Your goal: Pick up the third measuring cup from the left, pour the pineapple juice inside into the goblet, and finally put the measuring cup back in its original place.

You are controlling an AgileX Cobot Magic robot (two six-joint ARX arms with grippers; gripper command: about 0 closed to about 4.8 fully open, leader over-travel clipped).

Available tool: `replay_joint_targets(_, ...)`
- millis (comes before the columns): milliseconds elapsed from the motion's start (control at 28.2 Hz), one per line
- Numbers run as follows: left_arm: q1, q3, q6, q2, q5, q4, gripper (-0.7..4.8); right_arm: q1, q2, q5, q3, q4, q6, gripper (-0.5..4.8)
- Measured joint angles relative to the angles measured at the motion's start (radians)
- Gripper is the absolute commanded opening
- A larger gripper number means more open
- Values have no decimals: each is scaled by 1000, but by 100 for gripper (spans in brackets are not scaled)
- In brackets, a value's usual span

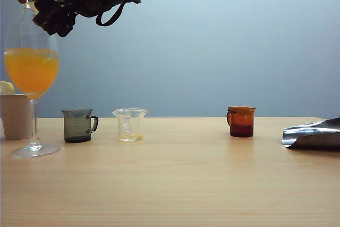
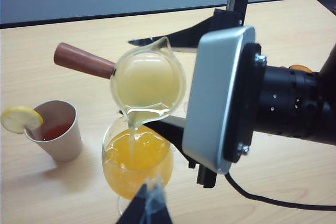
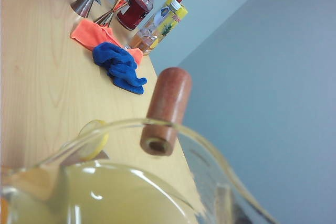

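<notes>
Right arm: reaches across, high above the goblet (image 1: 32, 73), wrist rolled over.
Right end effector (image 2: 151, 83): black fingers (image 2: 176, 36) pinch the tilted measuring cup (image 2: 142, 66); juice (image 2: 135, 129) streams into the orange drink.
Left end effector (image 2: 148, 208): dark tips just beside the goblet; closed, empty.
Right wrist view only: cloths (image 3: 113, 59) and bottles (image 3: 152, 17) on the tabletop (image 3: 42, 93).

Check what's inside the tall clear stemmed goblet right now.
The goblet holds cloudy orange drink, with pale yellow-green pineapple juice streaming in from the tilted wooden-handled clear measuring cup in the right gripper. Anything below the surface is hidden.
</notes>
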Motion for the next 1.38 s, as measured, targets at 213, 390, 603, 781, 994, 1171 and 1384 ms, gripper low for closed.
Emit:
replay_joint_targets(213, 0, 0, 0, 0, 0, -6, -6, 0, 0, 0, 0, 0, -27, -1)
replay_joint_targets(390, 0, 0, 0, 0, 0, -10, -6, 0, 0, 23, 0, 0, -31, -1)
replay_joint_targets(603, 0, 0, 0, 0, 0, -18, -6, 0, 0, 23, 0, 0, -59, -1)
replay_joint_targets(781, 0, 0, 0, 0, 0, -18, -6, 0, 0, 23, 0, 2, -82, -1)
replay_joint_targets(994, 0, 0, 0, 0, 0, -20, -6, 0, 0, 23, 0, 3, -108, -1)
replay_joint_targets(1171, 0, 0, 0, 0, 0, -23, -6, 0, 0, 23, 0, 3, -125, -1)
replay_joint_targets(1384, 0, 0, 0, 0, 0, -28, -6, 0, 0, 23, 0, 3, -153, -1)
